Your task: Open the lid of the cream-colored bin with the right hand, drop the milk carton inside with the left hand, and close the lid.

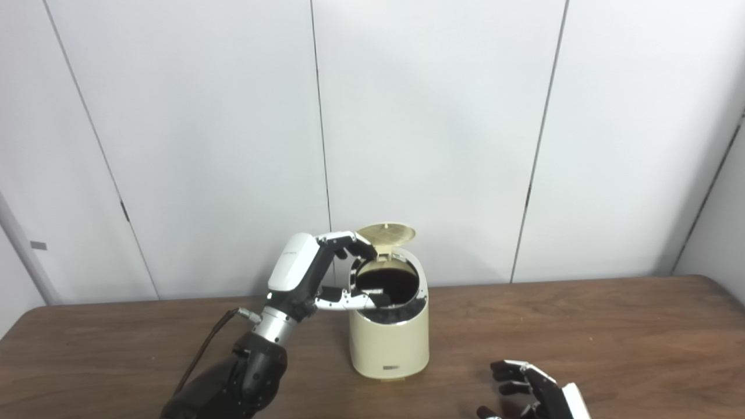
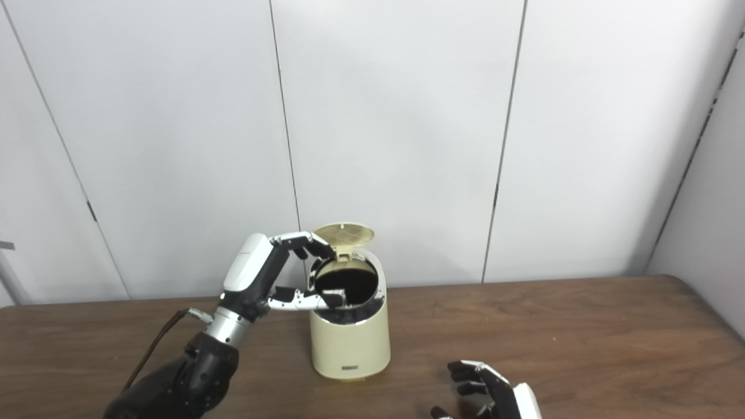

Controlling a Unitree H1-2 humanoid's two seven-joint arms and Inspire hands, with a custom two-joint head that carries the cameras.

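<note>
L hand (image 1: 302,273) fingers (image 1: 349,240) spread, empty: upper ones reach to lid hinge area, thumb lies across near rim of bin opening, frame centre. R hand (image 2: 495,396) at bottom right of frame, low over table (image 1: 582,326), fingers loosely curled, apart, holding nothing; partly cut off by frame edge. Cream bin (image 1: 389,337) upright at centre, well apart from R hand. Lid (image 1: 386,233) flipped up at back. Bin interior dark; milk carton not discernible, can't tell if inside.
</note>
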